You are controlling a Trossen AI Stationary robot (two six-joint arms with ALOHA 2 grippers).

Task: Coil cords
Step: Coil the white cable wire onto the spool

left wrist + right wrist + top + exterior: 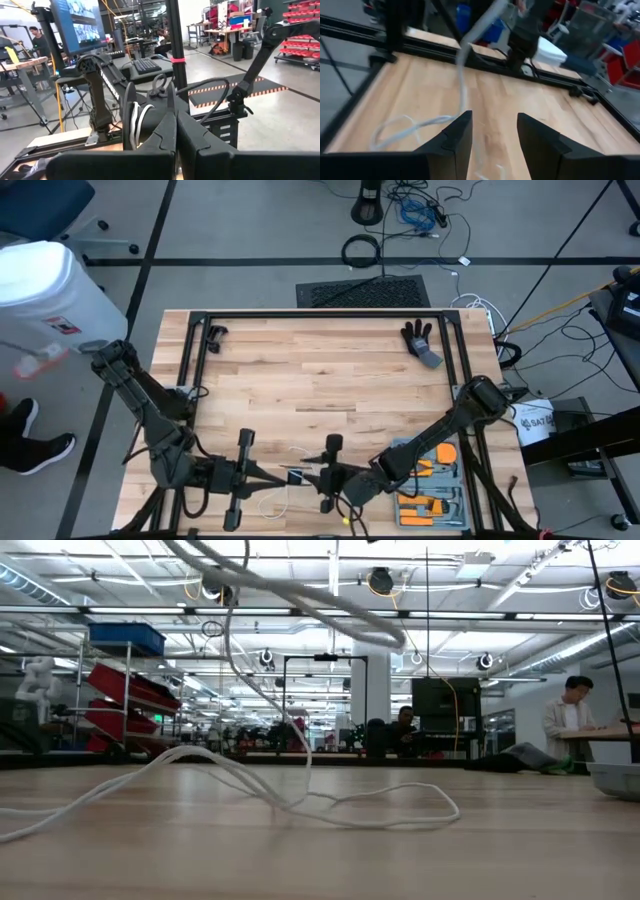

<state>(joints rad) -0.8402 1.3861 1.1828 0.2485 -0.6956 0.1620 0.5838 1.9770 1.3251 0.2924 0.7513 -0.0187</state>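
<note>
Right wrist view: cord point(410, 127) lies seemingly beside the open right gripper point(492, 137).

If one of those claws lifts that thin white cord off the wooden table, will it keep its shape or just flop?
Probably flop. The thin white cord lies in loose, wandering loops on the wooden table, so it looks limp. A stretch rises off the table and hangs curved, which suggests it sags under its own weight. It seems light, so pushing would likely just drag the loops along.
</note>
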